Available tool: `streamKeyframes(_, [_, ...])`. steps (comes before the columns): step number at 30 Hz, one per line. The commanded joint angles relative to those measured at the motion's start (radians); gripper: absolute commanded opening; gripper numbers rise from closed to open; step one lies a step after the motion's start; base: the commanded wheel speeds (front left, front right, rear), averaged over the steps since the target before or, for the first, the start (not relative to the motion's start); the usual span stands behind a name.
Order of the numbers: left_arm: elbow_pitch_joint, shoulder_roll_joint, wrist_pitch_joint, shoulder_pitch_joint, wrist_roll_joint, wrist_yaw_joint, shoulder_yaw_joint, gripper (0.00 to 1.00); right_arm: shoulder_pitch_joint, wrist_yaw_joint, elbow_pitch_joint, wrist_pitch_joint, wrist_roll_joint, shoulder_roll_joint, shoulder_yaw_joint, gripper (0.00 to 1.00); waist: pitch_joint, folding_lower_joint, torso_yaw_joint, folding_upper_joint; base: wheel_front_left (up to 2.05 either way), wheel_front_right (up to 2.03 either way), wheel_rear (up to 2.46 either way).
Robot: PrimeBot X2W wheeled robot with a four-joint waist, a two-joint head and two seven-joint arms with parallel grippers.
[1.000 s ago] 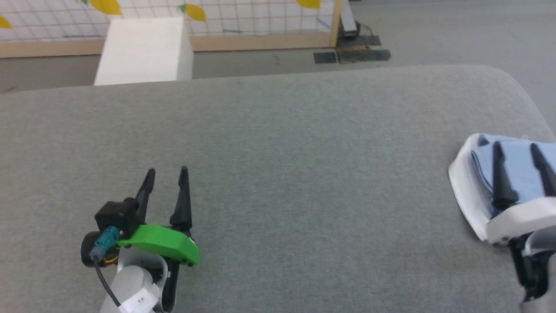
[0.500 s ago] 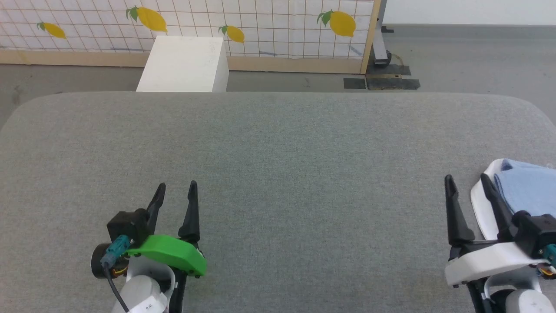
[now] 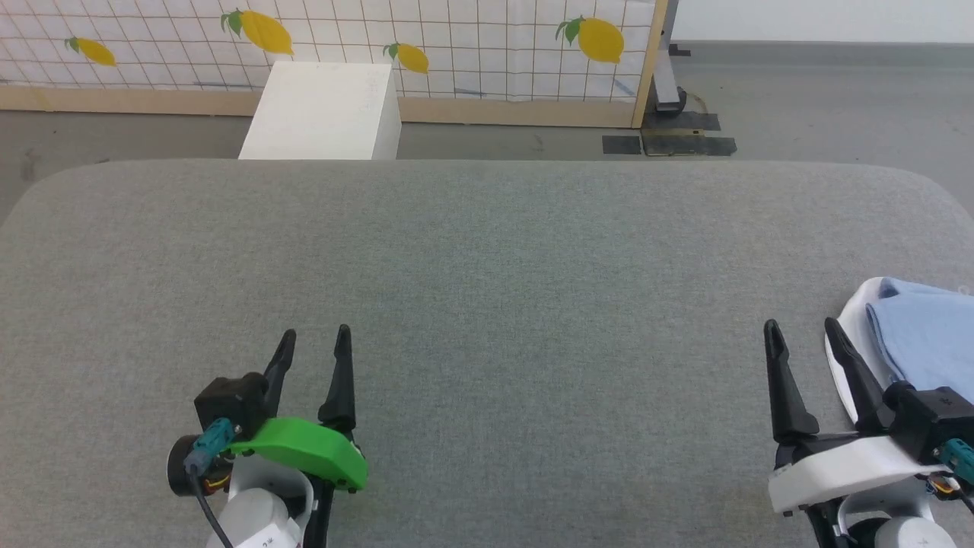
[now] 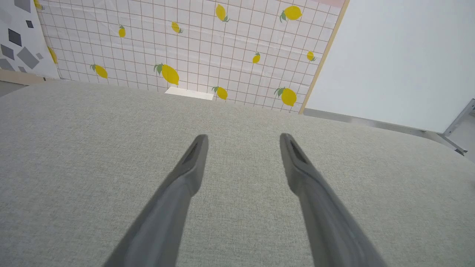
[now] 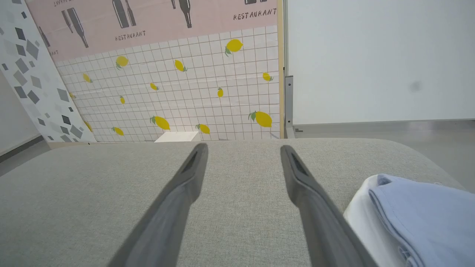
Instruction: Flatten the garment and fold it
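The garment (image 3: 924,342), folded light blue with a white left edge, lies at the near right of the grey table (image 3: 487,251). Just left of it the right gripper (image 3: 801,325) stands parted and empty. The left gripper (image 3: 316,332), near left, is parted and empty too.

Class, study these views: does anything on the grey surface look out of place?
Nothing looks spilled or damaged. The garment sits folded at the right edge of the grey surface, beside the open right gripper, not spread out.
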Motion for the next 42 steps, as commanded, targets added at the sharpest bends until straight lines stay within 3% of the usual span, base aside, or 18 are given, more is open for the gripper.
streamKeyframes(1, [0.001,-0.003,-0.005,0.012,-0.007,0.004,0.002,1.0,0.011,-0.002,0.003,-0.001,0.005,0.002,0.002,1.0,-0.001,0.0001,0.0,0.0,0.0,0.0,0.0])
streamKeyframes(2, [0.001,-0.001,0.0,0.001,0.0,0.002,0.0,0.0,0.0,0.0,0.001,0.001,0.0,0.0,0.001,0.0,-0.001,0.0001,0.0,0.0,0.0,0.0,0.0])
streamKeyframes(42, [-0.078,-0.007,0.059,0.04,0.067,0.02,0.019,0.0,-0.004,0.0,0.003,0.027,-0.041,0.0,0.013,0.0,-0.011,0.0001,-0.002,0.0,0.0,0.0,0.0])
